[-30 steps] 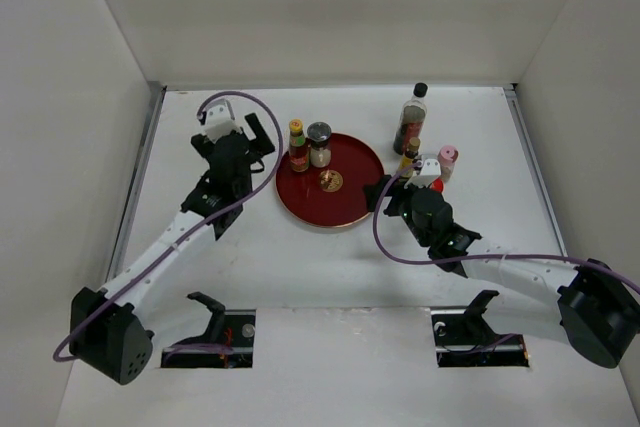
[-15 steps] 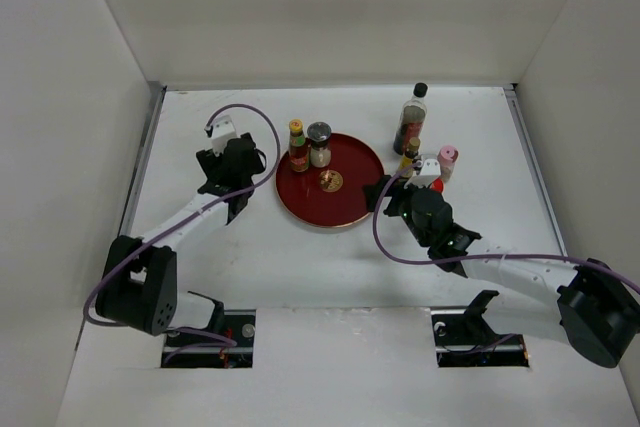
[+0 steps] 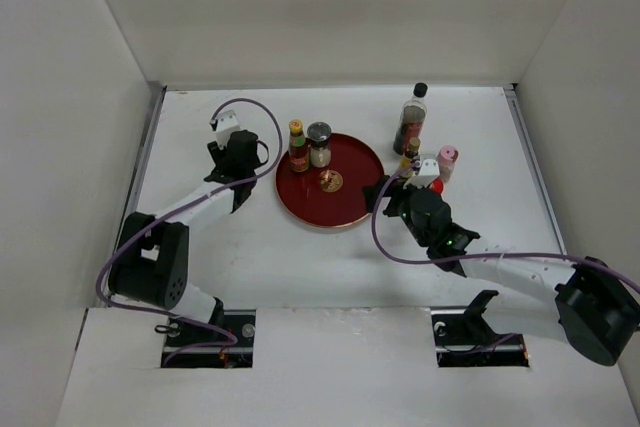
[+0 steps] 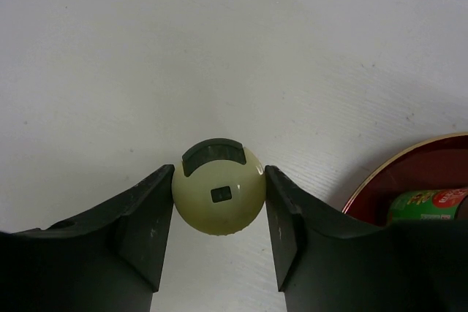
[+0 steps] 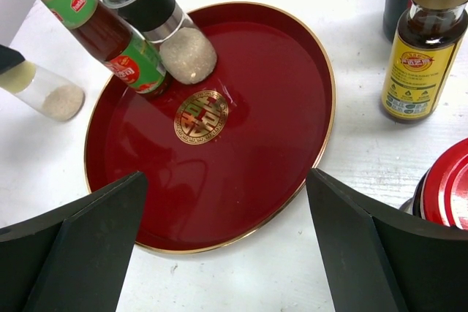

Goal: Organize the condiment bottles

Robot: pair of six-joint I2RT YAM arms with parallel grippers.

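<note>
Left gripper [image 4: 218,180] is clamping the cream bottle [image 4: 219,199] by its cap on the desk, just left of the red tray [image 5: 292,78]. Right gripper [image 5: 225,174] is hovering at the tray's right edge, its jaws wide apart.

Condiment bottles [image 3: 411,119]: seven, all told. Round red tray [image 3: 350,202]: one. Robot arms [image 3: 520,269]: two. Desk [image 3: 300,267]: one.

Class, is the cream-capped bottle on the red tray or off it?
Off: the bottle stands on the table beside the tray, inside the left pincer.
</note>
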